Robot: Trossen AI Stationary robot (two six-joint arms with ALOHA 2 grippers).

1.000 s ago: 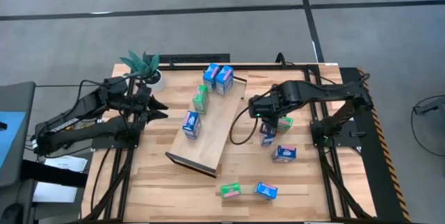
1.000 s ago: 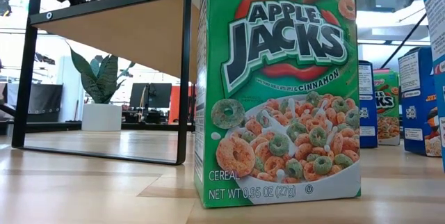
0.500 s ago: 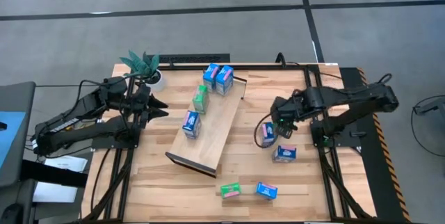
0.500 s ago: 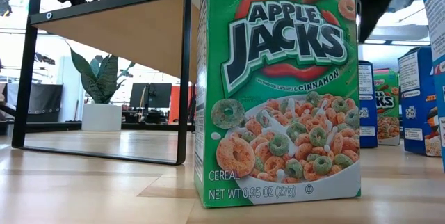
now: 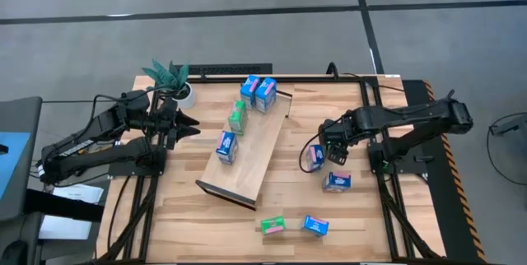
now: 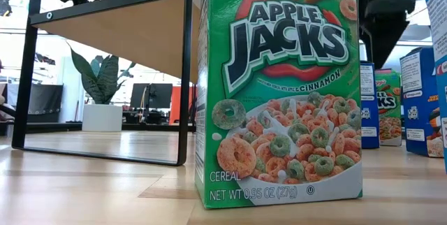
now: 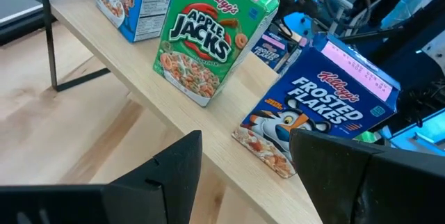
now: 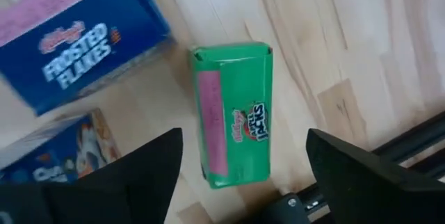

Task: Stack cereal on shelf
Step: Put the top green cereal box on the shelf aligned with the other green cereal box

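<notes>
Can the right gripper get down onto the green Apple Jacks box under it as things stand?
Probably yes. The right gripper hangs open over the green Apple Jacks box, which stands between its fingers with bare table on one side; a blue Frosted Flakes box close by could crowd one finger.

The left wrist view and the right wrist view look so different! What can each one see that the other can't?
Only the left wrist view shows the shelf with an upright Apple Jacks box and a Frosted Flakes box standing on it, seen past the open left gripper. Only the right wrist view shows a green Apple Jacks carton standing upright on the tabletop, below the open right gripper. Both show green and blue cereal cartons and light wood.
</notes>
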